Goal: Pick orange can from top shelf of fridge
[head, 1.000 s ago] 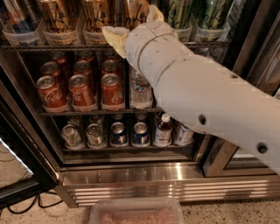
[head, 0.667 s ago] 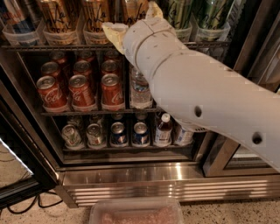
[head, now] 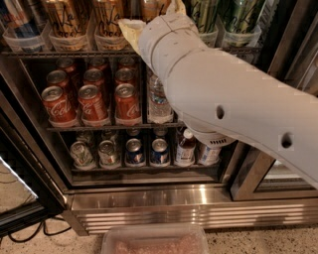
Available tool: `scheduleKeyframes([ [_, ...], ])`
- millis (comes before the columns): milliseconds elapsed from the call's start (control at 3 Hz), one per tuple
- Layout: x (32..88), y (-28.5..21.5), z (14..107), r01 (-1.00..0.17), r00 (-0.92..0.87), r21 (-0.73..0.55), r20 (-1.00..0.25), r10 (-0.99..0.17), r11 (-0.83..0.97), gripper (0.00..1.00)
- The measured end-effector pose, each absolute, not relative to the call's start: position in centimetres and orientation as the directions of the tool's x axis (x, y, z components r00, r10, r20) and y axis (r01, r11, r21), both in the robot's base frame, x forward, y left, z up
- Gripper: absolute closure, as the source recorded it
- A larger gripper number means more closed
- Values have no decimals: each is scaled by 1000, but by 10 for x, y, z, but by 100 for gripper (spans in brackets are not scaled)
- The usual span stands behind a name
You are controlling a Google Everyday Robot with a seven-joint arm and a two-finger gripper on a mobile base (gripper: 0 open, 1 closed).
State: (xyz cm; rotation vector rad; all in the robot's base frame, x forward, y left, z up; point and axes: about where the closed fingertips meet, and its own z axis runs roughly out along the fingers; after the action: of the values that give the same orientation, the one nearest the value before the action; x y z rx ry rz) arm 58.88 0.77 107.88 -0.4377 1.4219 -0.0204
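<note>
Evidently the reach-and-grasp step is in hand: the gripper (head: 149,18) is placed at the upper middle of the frame, level with the top shelf (head: 30,53) of the fridge (head: 189,208), and the white arm (head: 238,99) is stretched up to it from the lower right. The orange can (head: 150,6) is seen only in part, at the top edge just above the wrist. It stands right of two other orange cans (head: 69,20) in their clear trays (head: 69,44) and left of the green cans (head: 206,12). Pale parts of the gripper are seen on both sides of it, but it is not yet clamped, since the gripper is still part open. Next, a firm closure on the can's body is called for. A lift clear of the tray rim and a straight pull outward would then be needed, so that neighbouring cans are not knocked.
</note>
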Motion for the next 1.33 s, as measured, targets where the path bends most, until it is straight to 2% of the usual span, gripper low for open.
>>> scheduleKeyframes([
  [1333, 608, -14, 1075, -167, 127, -312, -948, -293, 935, 33],
])
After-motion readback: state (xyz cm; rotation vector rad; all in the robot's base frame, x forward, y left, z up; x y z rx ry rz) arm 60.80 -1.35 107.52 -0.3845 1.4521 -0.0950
